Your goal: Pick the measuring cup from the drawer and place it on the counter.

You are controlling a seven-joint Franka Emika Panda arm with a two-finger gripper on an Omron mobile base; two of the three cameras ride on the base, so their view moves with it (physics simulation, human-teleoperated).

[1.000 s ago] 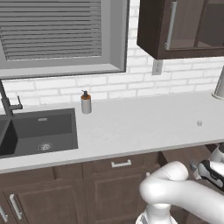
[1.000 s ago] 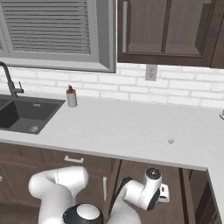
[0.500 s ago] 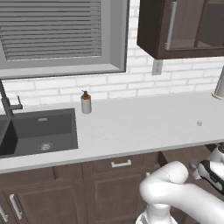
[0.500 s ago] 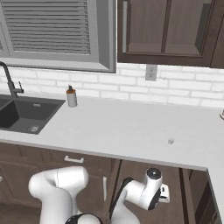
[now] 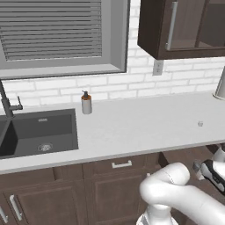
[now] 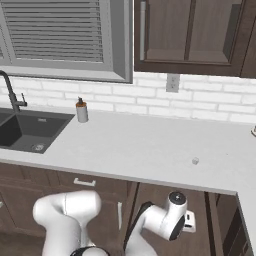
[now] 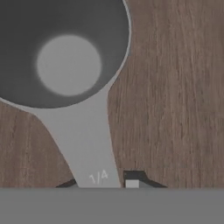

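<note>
Across the middle of the left base view runs the long light grey-white stone counter (image 5: pixel 132 127), with the dark sunken sink (image 5: pixel 37 132) at left and a brown-and-white soap dispenser bottle (image 5: pixel 86 103) beside it near the brick wall. At lower right the white arm (image 5: pixel 176 197) bends down below the counter edge, toward the dark brown cabinets.

From the right base view, the same counter (image 6: pixel 140 150) holds no cup; a tiny grey round speck (image 6: pixel 195 161) sits at centre right. The arm's wrist (image 6: pixel 172 222) reaches under the counter lip at lower centre.

Upper left of the hand view shows the small round grey metal measuring cup (image 7: pixel 65 57) held just above the plain brown wooden floor of the drawer (image 7: pixel 175 96). Its flat handle, stamped 1/4, runs down between the 2 dark fingertips (image 7: pixel 133 177) of the gripper (image 7: pixel 103 183). They pinch it. Judging by this, the cup is grasped and being lifted; placing remains.
</note>
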